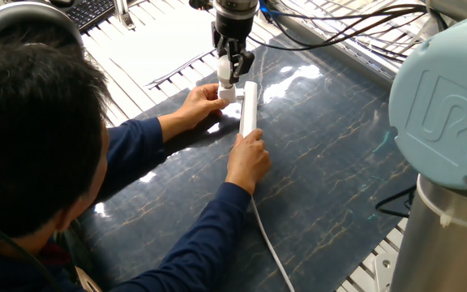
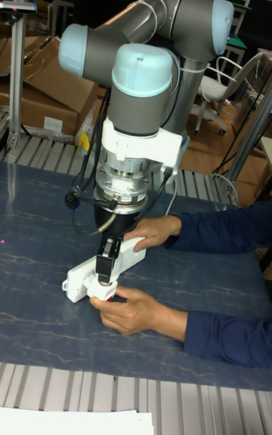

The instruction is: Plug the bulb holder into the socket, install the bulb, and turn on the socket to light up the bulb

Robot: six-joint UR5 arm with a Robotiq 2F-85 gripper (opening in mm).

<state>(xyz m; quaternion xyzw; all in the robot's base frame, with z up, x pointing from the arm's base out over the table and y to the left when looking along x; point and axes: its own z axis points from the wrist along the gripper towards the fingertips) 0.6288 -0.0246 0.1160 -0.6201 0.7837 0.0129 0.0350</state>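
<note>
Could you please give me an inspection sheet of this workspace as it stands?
Surface: dark marbled mat on the table, glare patches.
Job's things: socket stands on its long edge; bulb holder at its side, steadied by a person's hand; another hand rests on the strip; bulb held above the holder.
Clutter: nothing seen on the mat.
Pincer: shut on the bulb, pointing down.
Cables: white cord runs off the mat; black cables behind.
Surroundings: keyboard, cardboard boxes, chair.
</note>
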